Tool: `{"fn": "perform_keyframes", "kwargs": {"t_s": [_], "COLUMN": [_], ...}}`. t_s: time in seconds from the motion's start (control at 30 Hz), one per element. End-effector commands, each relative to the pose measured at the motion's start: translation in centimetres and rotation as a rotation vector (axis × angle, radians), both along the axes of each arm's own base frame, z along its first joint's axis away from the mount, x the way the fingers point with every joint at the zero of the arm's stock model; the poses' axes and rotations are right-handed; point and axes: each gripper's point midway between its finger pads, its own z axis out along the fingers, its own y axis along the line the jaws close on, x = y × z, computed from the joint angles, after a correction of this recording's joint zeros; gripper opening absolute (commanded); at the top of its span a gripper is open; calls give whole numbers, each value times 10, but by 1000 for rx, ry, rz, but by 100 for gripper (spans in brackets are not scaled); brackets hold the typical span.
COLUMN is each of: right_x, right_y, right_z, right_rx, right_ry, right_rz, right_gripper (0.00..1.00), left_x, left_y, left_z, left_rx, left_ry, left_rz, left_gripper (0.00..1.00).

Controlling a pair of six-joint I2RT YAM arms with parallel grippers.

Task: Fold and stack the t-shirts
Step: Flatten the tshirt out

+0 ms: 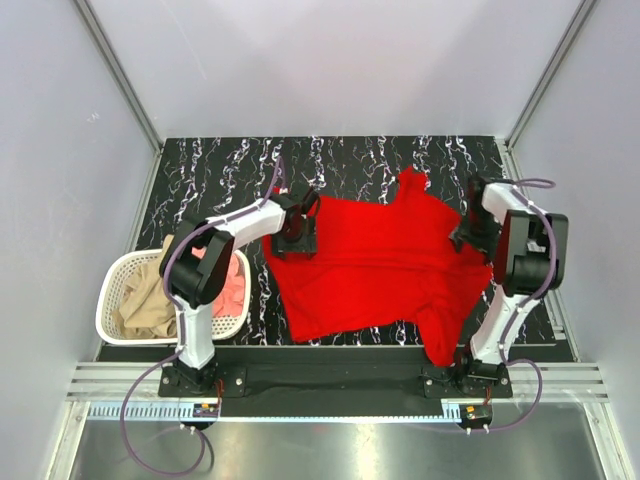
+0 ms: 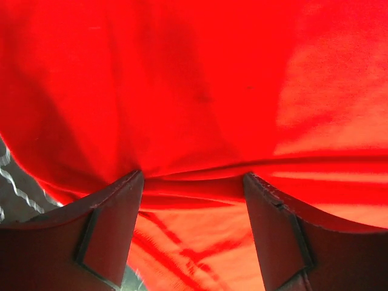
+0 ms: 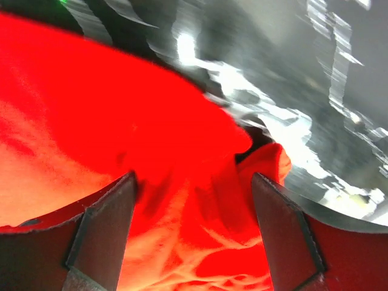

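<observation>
A bright red t-shirt (image 1: 380, 265) lies spread and rumpled on the black marbled table (image 1: 400, 160). My left gripper (image 1: 297, 230) is down at the shirt's upper left corner. In the left wrist view the left gripper (image 2: 193, 177) stands open, with a fold of the red t-shirt (image 2: 200, 91) between its wide-apart fingers. My right gripper (image 1: 465, 235) is at the shirt's right edge. In the right wrist view the right gripper (image 3: 194, 177) stands open over a bunched edge of the red t-shirt (image 3: 121, 121). A tan t-shirt (image 1: 150, 300) and a salmon-pink t-shirt (image 1: 232, 285) lie in the basket.
The white perforated laundry basket (image 1: 108, 300) stands at the table's left edge beside the left arm. Grey walls close in the back and both sides. A metal rail (image 1: 330, 385) runs along the near edge by the arm bases.
</observation>
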Motion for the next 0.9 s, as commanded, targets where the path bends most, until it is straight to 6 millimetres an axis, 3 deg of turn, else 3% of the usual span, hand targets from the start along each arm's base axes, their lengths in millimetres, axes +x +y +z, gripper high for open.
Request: {"fn": "perform_keyframes", "kwargs": {"t_s": [0.0,0.07,0.2,0.23,0.27,0.3,0.33,0.37,0.4,0.43,0.47,0.5,0.53,0.57,0.63,0.67,0.87], "right_x": [-7,20,107,122,149,165,181,206,219,232,249,260,266,276,285,289,287], "right_y": [5,10,9,10,9,9,11,19,24,32,37,43,43,44,51,54,49], "right_z": [32,63,115,102,123,123,99,115,112,88,101,99,80,85,69,71,51], "right_rx": [36,59,57,70,67,73,103,147,181,235,249,248,246,242,288,295,271], "right_ry": [-83,-225,-551,-537,-603,-619,-597,-664,-680,-658,-707,-723,-701,-726,-726,-734,-708], "right_rz": [27,64,120,136,149,154,145,162,170,161,174,186,186,191,212,222,230], "right_gripper": [83,83,82,81,79,74,72,70,64,62,62,62,62,62,61,60,51], "left_x": [-22,-25,-8,-3,1,10,14,18,26,31,35,42,47,50,57,59,65], "left_y": [-4,4,0,-4,-7,-13,-14,-14,-19,-18,-18,-20,-18,-17,-15,-14,5], "left_z": [26,34,78,87,94,108,114,119,132,135,141,151,156,159,168,172,166], "left_rx": [-53,-40,-76,-95,-105,-123,-123,-125,-142,-139,-140,-151,-150,-147,-160,-161,-143], "left_ry": [-29,-50,-187,-209,-229,-266,-283,-296,-330,-342,-358,-384,-398,-406,-430,-440,-442], "left_rz": [-82,-74,-99,-110,-126,-127,-127,-119,-113,-102,-97,-91,-82,-79,-69,-70,-23], "left_gripper": [70,69,69,69,69,69,69,69,69,69,69,69,69,68,68,68,67]}}
